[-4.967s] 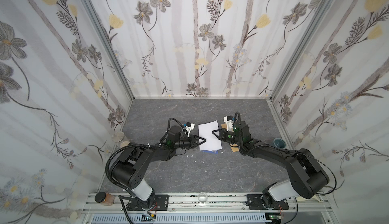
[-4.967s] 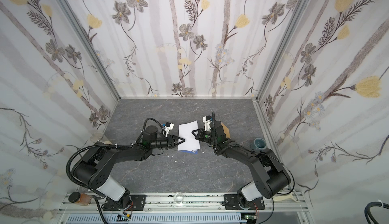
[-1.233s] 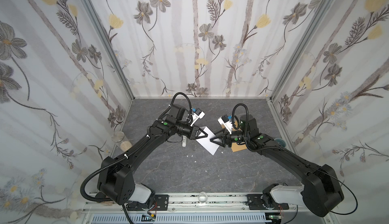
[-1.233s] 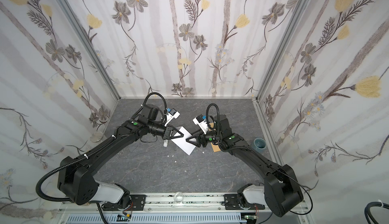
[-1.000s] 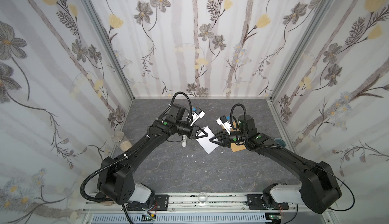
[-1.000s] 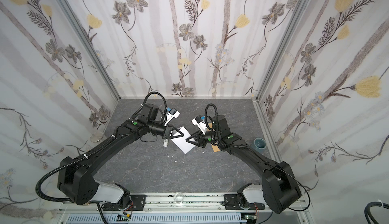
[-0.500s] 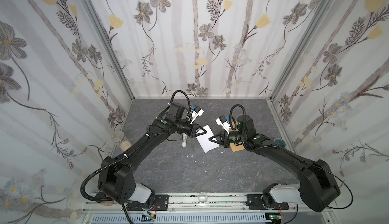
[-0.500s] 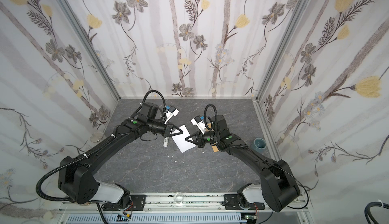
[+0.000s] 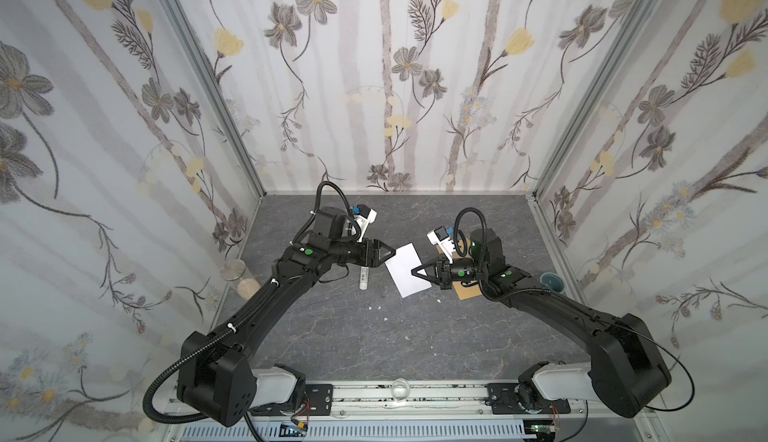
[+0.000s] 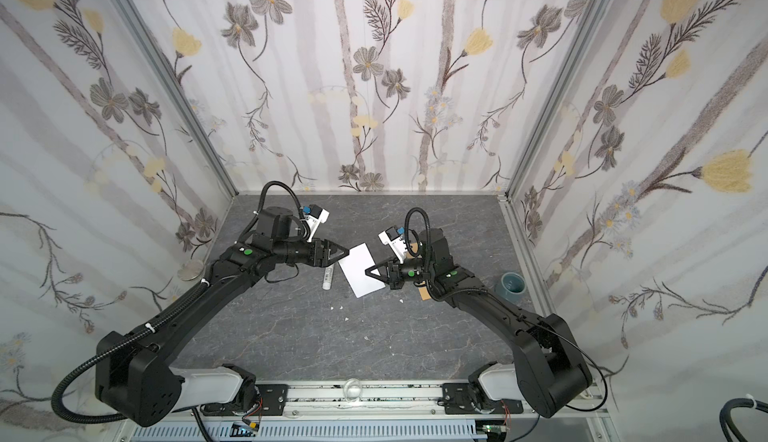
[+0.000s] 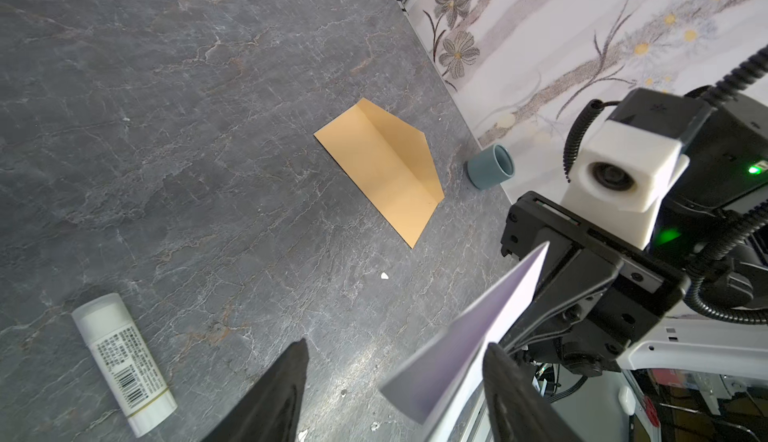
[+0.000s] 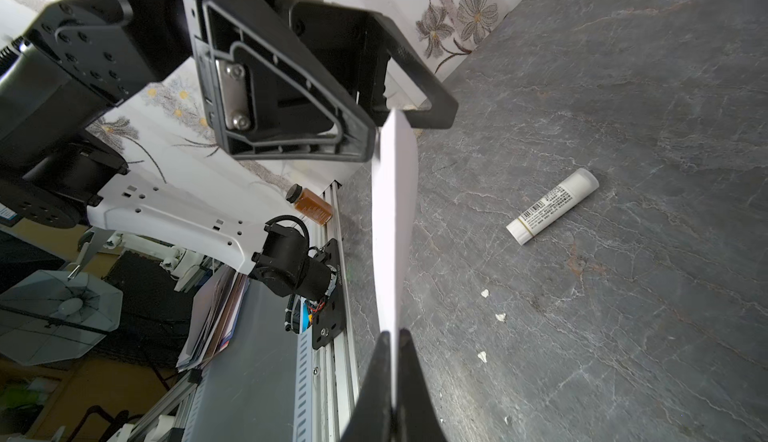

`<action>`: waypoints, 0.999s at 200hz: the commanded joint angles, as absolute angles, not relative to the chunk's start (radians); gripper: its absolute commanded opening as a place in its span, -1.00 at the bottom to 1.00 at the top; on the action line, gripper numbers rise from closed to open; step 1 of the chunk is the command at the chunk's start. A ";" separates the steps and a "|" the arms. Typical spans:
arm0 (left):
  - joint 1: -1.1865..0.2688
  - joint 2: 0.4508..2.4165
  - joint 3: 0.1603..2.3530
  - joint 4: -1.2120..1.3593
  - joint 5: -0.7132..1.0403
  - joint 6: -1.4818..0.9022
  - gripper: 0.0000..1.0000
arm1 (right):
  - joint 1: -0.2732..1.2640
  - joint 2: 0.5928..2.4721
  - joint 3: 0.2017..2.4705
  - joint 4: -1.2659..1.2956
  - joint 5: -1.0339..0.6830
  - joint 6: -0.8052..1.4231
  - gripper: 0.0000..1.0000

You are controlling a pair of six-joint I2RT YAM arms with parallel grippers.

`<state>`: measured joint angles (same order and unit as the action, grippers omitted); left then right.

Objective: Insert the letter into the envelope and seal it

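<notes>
The letter [image 9: 407, 269] [image 10: 360, 269] hangs above the table as a plain white sheet, seen edge-on in the right wrist view [image 12: 395, 220]. My right gripper [image 9: 413, 271] [image 12: 393, 334] is shut on its right edge. My left gripper [image 9: 390, 253] [image 11: 397, 344] stands open at the sheet's far left corner. That corner of the letter [image 11: 469, 336] sits between the spread fingers, close to one of them. The tan envelope [image 11: 382, 166] lies flat on the table with its flap open, mostly hidden under my right arm in both top views [image 9: 467, 290].
A white glue stick [image 9: 364, 279] [image 11: 124, 361] [image 12: 552, 207] lies on the grey table below the left gripper. A blue-grey cup [image 9: 552, 281] [image 11: 490, 168] stands by the right wall. Small white scraps [image 9: 376, 307] dot the table. An amber bottle [image 12: 311, 207] stands at the front left corner.
The right gripper has closed on the letter's edge, and the left gripper, which was shut on the letter, has opened. The sheet has shifted slightly left.
</notes>
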<state>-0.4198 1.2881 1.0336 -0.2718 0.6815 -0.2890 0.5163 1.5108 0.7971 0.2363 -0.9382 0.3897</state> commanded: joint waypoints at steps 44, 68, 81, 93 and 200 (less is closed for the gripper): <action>-0.418 1.145 0.691 0.399 0.724 -0.708 0.49 | 0.516 1.532 0.782 0.383 -0.838 0.536 -1.00; -0.425 1.170 0.624 0.517 0.710 -0.767 0.50 | 0.516 1.541 0.776 0.414 -0.820 0.585 -1.00; -0.432 1.187 0.613 0.552 0.699 -0.776 0.50 | 0.518 1.546 0.764 0.452 -0.815 0.629 -1.00; -0.441 1.200 0.605 0.588 0.691 -0.781 0.50 | 0.518 1.552 0.761 0.508 -0.820 0.671 -1.00; -0.479 1.329 0.612 0.712 0.670 -0.784 0.41 | 0.549 1.579 0.731 0.645 -0.816 0.788 -1.00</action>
<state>-0.4770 1.3190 0.5980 0.6422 0.6609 -0.7792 0.5480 1.5761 0.7200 0.5774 -0.8307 0.7605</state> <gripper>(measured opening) 0.711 0.050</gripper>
